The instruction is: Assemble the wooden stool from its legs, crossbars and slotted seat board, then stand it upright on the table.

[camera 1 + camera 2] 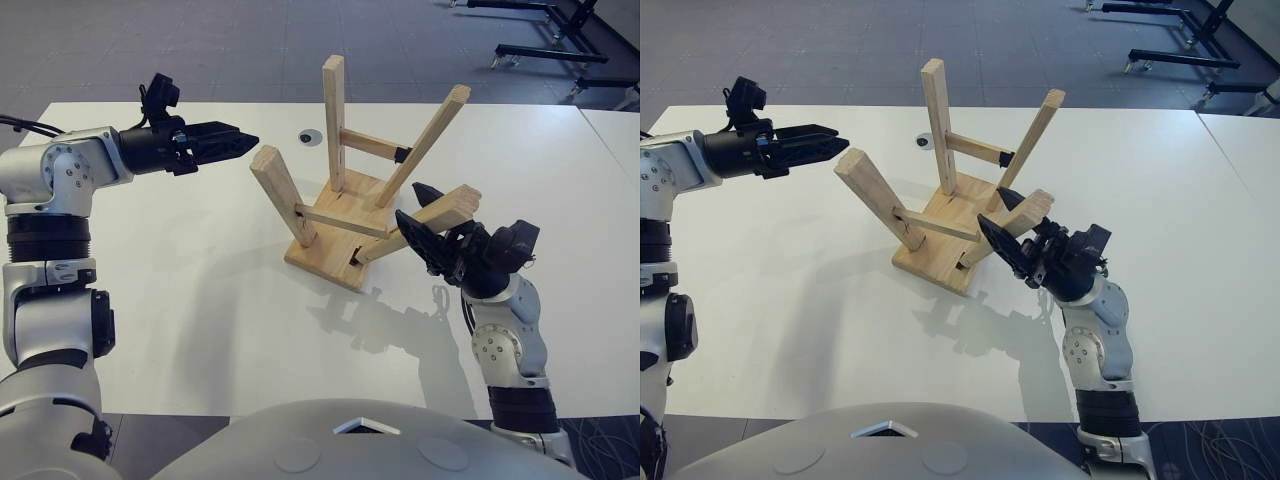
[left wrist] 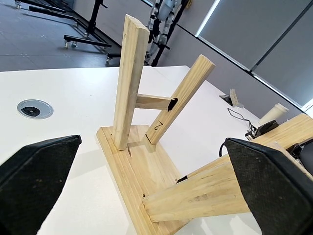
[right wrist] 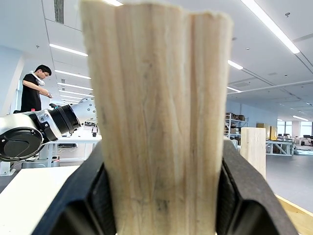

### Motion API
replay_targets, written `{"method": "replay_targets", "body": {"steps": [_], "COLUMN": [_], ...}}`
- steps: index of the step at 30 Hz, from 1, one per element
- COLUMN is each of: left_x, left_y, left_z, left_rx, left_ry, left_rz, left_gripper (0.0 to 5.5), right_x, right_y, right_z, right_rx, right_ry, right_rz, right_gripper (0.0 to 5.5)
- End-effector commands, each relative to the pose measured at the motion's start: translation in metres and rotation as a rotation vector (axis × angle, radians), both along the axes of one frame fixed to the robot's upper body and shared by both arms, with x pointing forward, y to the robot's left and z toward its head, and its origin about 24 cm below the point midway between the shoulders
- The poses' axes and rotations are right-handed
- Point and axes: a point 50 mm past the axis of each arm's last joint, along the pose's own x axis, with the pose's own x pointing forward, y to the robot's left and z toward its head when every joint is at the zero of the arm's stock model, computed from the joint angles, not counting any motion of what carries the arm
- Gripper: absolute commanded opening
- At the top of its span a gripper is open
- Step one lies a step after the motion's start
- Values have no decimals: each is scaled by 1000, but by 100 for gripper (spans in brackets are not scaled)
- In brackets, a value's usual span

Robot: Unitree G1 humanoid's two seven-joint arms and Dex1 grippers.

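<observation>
Already, all four legs and the crossbars appear in place but not all fully seated, so the step in hand is judged to be seating them before turning the stool upright. Nearest, the right gripper [image 1: 407,200] is seen clamped on the pale square-section wooden leg [image 1: 460,205] that slants towards it. Beyond, the light wooden stool [image 1: 335,262] is found upside down on the white table [image 1: 200,300], seat board down, legs splayed upward. Farther left, the left gripper [image 1: 245,140] hangs with fingers apart, near the stubby slanted leg [image 1: 280,195] but not touching it. A second hold on that leg would probably be needed before the stool is rolled over onto its feet.
</observation>
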Motion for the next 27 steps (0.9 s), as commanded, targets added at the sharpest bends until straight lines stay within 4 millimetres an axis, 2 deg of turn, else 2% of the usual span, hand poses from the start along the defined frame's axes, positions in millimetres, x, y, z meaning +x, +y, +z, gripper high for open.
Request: {"method": "replay_targets", "body": {"steps": [1, 6, 20, 27], "left_x": [-1, -1, -5, -5], "left_y": [-3, -4, -3, -4], "left_z": [0, 1, -1, -2], "left_rx": [-1, 0, -5, -6], "left_ry": [8, 8, 14, 16], "left_rz": [-11, -15, -9, -11], "left_gripper": [540, 540, 540, 540], "right_x": [-3, -7, 5, 1], "right_y": [3, 3, -2, 1], "right_z": [-2, -7, 6, 0], "right_rx": [7, 3, -13, -3], "right_ry": [9, 28, -7, 17], "right_rz": [5, 5, 17, 21], "right_gripper": [206, 206, 206, 206]}}
